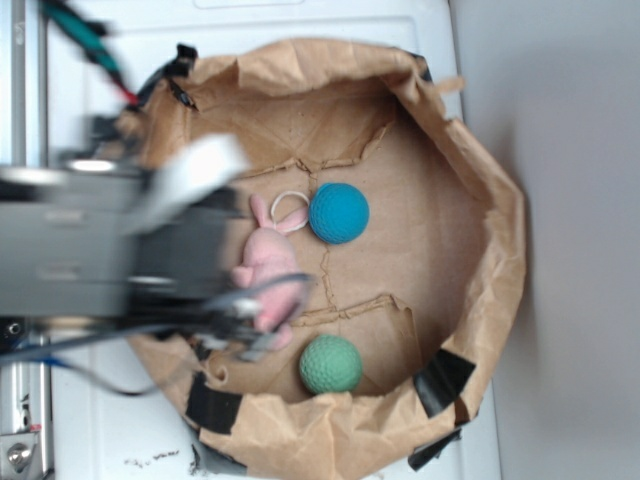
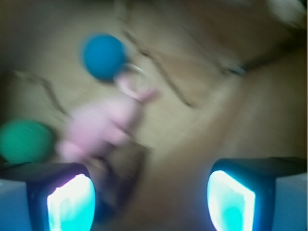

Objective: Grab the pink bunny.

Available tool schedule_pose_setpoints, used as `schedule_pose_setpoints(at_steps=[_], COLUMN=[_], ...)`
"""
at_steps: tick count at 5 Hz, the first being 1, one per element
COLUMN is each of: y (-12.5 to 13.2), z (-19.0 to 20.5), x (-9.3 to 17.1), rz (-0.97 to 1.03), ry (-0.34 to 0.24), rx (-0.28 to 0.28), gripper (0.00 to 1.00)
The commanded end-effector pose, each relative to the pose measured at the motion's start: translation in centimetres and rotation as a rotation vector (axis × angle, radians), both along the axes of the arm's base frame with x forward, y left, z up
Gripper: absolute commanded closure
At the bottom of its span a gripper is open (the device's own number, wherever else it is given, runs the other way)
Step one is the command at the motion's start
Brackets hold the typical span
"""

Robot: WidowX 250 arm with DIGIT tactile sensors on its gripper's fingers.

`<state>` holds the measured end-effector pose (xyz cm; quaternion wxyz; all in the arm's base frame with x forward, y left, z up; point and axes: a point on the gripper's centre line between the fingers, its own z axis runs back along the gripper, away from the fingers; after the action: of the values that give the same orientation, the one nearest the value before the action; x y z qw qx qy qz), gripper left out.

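The pink bunny (image 1: 268, 262) lies on the brown paper floor of the bag, ears and white loop (image 1: 289, 205) toward the teal-blue ball (image 1: 339, 213). In the blurred wrist view the pink bunny (image 2: 103, 124) stretches from the blue ball (image 2: 102, 55) down toward the green ball (image 2: 24, 140). My gripper (image 2: 151, 199) is open, nothing between its glowing fingertips (image 2: 71, 202); the bunny lies up and left of the gap. From outside, the gripper (image 1: 255, 322) hovers blurred over the bunny's lower end.
A green ball (image 1: 331, 364) sits near the bag's lower side. The crumpled paper bag wall (image 1: 490, 250) rings the area, patched with black tape (image 1: 441, 380). The arm body (image 1: 90, 240) covers the left side.
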<state>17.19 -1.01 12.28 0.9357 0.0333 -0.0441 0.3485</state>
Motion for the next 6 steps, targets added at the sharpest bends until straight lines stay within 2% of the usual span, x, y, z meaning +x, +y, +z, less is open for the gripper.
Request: schedule_pose_setpoints(at_steps=[1,5,6], y=[1.5,1.5,0.3], z=[-1.1,-1.1,0.3], x=[-2.8,-2.8,-1.7], rz=[0.003,0.003,0.066], ry=[-0.042,-0.042,-0.024], rx=[0.020,0.020,0.014], gripper=[0.00,0.00,0.00])
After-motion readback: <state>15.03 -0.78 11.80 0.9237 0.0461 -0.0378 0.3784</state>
